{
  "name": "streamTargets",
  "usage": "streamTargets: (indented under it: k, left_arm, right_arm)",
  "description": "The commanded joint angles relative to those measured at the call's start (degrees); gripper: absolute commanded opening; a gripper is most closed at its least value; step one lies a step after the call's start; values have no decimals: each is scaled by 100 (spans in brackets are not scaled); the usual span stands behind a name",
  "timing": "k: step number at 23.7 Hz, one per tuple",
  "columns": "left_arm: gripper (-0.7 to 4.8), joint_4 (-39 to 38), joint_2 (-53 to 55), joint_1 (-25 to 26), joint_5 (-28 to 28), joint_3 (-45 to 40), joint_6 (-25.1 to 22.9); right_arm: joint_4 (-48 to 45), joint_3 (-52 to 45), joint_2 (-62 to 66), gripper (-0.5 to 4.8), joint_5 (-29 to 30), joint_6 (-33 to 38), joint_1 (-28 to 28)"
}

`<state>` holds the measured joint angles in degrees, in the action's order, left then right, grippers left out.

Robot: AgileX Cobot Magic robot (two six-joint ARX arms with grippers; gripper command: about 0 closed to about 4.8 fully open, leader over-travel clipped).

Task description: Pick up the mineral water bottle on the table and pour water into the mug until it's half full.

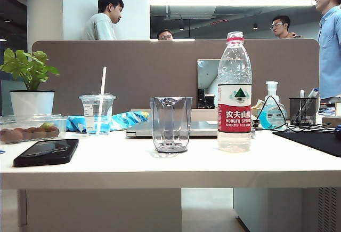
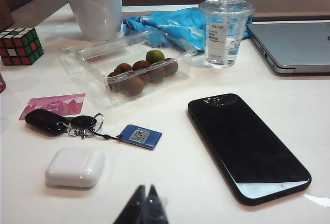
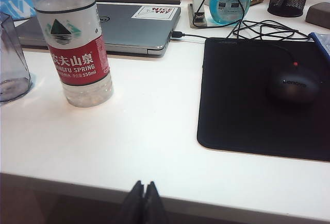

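Note:
The mineral water bottle (image 1: 234, 93) stands upright on the white table (image 1: 133, 162), its red-and-white label facing the exterior view; it also shows in the right wrist view (image 3: 72, 44). The clear faceted mug (image 1: 170, 124) stands just left of it, and only its edge (image 3: 11, 62) shows in the right wrist view. My right gripper (image 3: 144, 185) is shut and empty, back at the table's front edge, well short of the bottle. My left gripper (image 2: 145, 188) is shut and empty, raised at the table's front on the left, short of a black phone (image 2: 247, 144). Neither gripper appears in the exterior view.
On the left lie a plastic box of fruit (image 2: 136, 69), a lidded cup with a straw (image 2: 224, 28), keys (image 2: 67, 122), a white earbud case (image 2: 75, 167), a Rubik's cube (image 2: 19, 45) and a plant pot (image 1: 32, 101). A laptop (image 3: 131, 26), black mouse pad (image 3: 263, 95) with mouse (image 3: 293, 84), pump bottle (image 1: 272, 112) and pen holder (image 1: 302, 110) sit right.

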<state>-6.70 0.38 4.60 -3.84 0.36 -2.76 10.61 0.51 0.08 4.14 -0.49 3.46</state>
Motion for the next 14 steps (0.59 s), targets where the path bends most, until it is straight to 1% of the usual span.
streamTargets:
  k: [1,4,5,6,7,8,9,10,12,13,14]
  left_arm:
    - [-4,72,2,-4,-2,39,153]
    - [-4,245,2,-7,-129,175,686]
    - [-4,302,2,-7,-396,334,909]
    - [-4,321,4,-7,-916,579,1104]
    - [-4,337,4,-7,-1213,699,1150]
    - [-4,341,4,-7,-1862,981,1158]
    - [-4,332,4,-9,-2131,1141,1161]
    - [-4,330,4,-9,-2256,1261,1174]
    - [-4,195,98,-9,-2544,1663,1178]
    - [-4,90,251,-9,-2844,1834,1180]
    - [-4,57,420,-9,-3147,1917,1167]
  right_arm:
    - [-179,-33,0,22,-15,-2,7]
    - [-490,111,-2,22,57,308,11]
    - [-507,343,0,21,13,584,9]
    - [-503,627,4,21,-61,807,9]
    - [-503,754,4,21,-57,809,9]
    - [-492,1038,4,21,2,807,13]
    - [-485,1187,11,21,122,804,11]
    - [-479,1305,24,22,221,800,11]
    - [-214,1705,177,22,516,444,13]
    - [151,1996,415,23,739,33,13]
    - [315,2153,605,26,852,-136,15]
